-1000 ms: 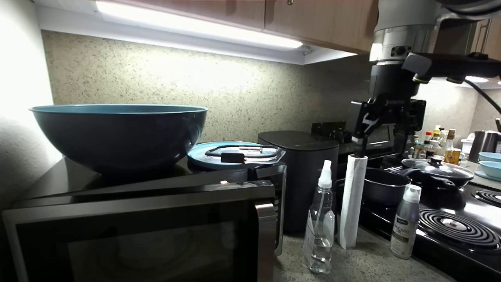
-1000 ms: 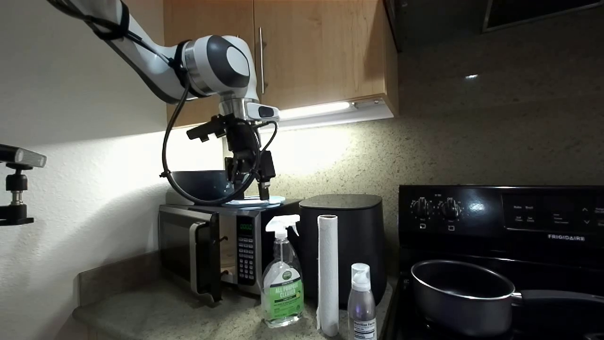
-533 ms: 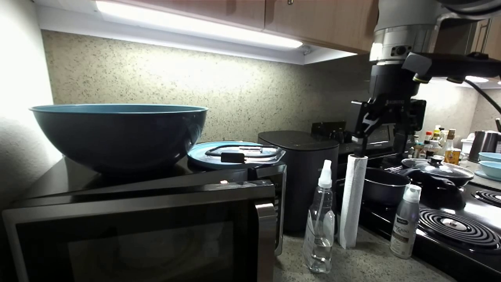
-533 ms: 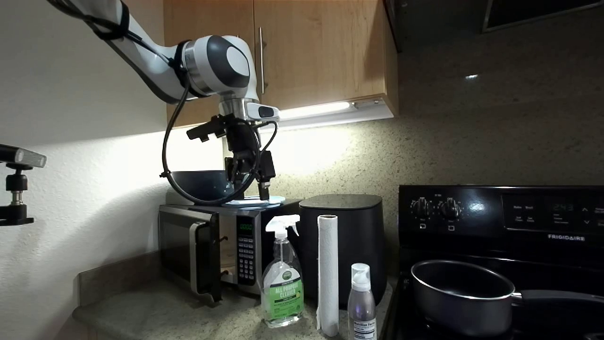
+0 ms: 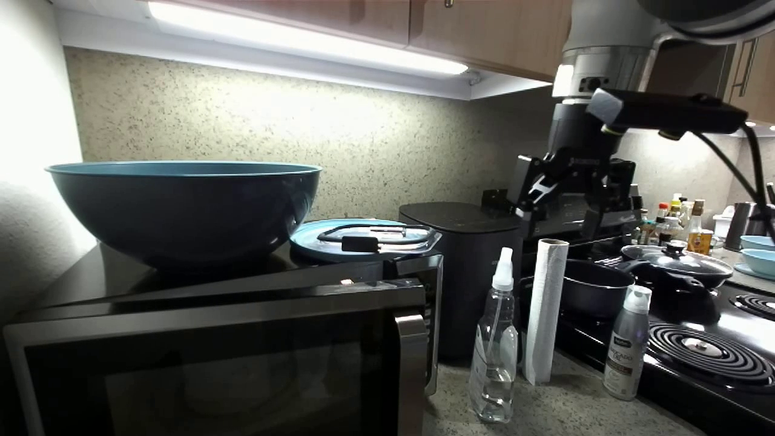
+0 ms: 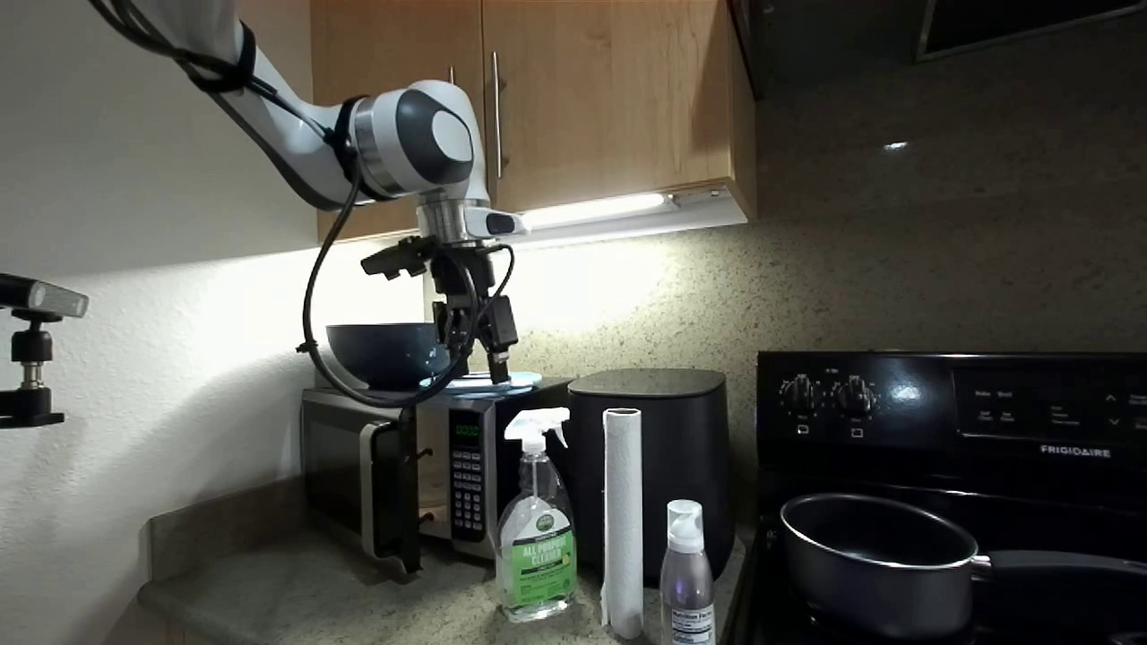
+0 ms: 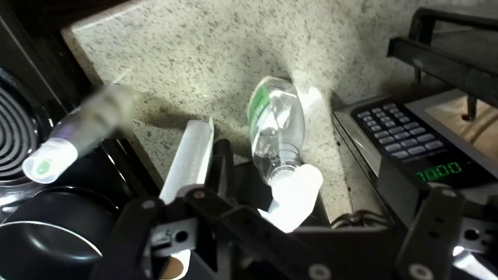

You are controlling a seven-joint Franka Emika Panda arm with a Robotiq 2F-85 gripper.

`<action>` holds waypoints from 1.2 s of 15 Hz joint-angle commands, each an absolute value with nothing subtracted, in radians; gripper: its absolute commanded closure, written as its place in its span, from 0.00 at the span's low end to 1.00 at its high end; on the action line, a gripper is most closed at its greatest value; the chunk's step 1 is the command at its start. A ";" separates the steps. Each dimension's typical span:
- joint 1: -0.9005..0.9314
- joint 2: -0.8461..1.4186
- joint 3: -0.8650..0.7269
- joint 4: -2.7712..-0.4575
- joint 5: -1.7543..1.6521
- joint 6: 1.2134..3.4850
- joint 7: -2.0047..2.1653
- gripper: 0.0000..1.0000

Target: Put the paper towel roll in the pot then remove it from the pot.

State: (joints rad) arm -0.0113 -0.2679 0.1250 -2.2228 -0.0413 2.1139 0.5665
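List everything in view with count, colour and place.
Paper towel roll: one, white, counter
Pot: one, dark, stove
Spray bottle: one, clear, counter
Oil bottle: one, grey, counter
Large bowl: one, blue, atop microwave
Plate: at least one, blue, atop microwave
Cable: one, black, on plate
Microwave: one, black-silver, counter
Tall unit: one, black, counter
Stove: one, black, beside counter
Lidded pan: one, black, stove
Bottles: several, mixed, background
Far bowls: two, light blue, background
Cabinets: several, tan, overhead
Strip light: one, white, under cabinets
Arm: one, white, overhead
Gripper: one, black, open, raised

Matt paper roll (image 6: 623,520), shiny-rimmed metal pot (image 6: 878,591)
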 commanded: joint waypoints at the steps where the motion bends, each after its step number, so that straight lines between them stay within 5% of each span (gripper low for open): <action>1: -0.016 -0.157 0.176 -2.169 -0.081 2.280 0.797 0.00; 18: 0.003 -0.155 0.120 -2.162 -0.182 2.369 1.046 0.00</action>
State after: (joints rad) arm 0.0001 -0.1547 0.1232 -2.1632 -0.1835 2.3717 1.0478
